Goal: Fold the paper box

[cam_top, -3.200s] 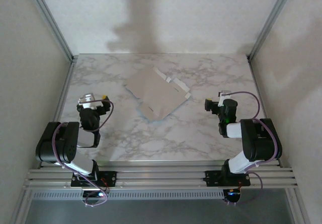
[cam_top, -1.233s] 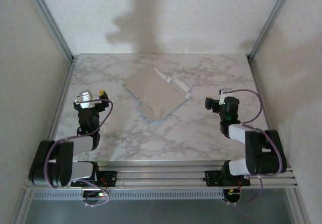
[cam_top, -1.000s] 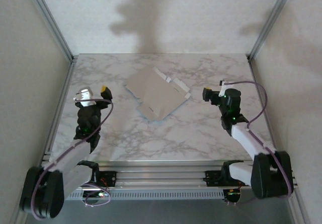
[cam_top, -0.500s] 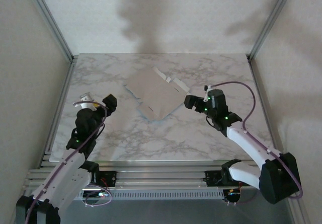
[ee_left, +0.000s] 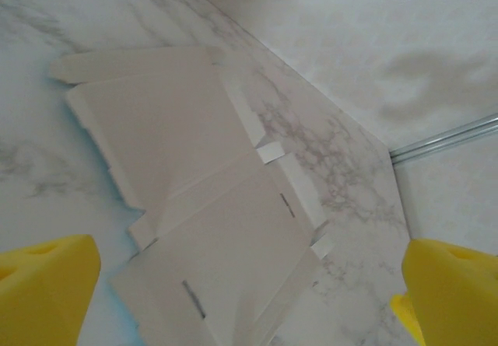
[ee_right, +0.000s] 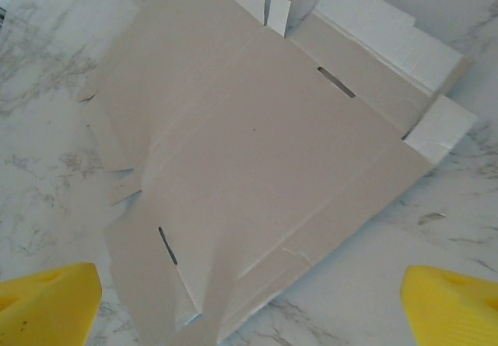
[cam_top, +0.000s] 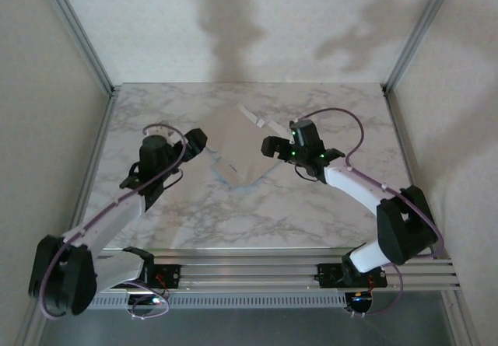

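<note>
The paper box (cam_top: 240, 150) lies flat and unfolded on the marble table (cam_top: 311, 214), dull beige-grey face up, with a thin turquoise edge showing at its near corner. Small tabs (cam_top: 250, 116) stick out at its far side. My left gripper (cam_top: 196, 141) hovers at the sheet's left edge, open. My right gripper (cam_top: 270, 145) hovers at its right edge, open. In the left wrist view the box (ee_left: 210, 198) lies between the spread yellow fingertips (ee_left: 47, 284) of that gripper (ee_left: 249, 295). In the right wrist view the box (ee_right: 257, 144) shows slots and creases, and the gripper (ee_right: 249, 303) holds nothing.
Pale walls with metal corner posts (cam_top: 78, 31) close in the table on three sides. The arm bases sit on a rail (cam_top: 249, 272) at the near edge. A purple cable (cam_top: 342, 117) loops above the right arm. Bare marble lies in front of the sheet.
Both arms have reached out from near the table's side edges toward the middle. Their grippers now flank the sheet left and right. The sheet itself has not moved.
</note>
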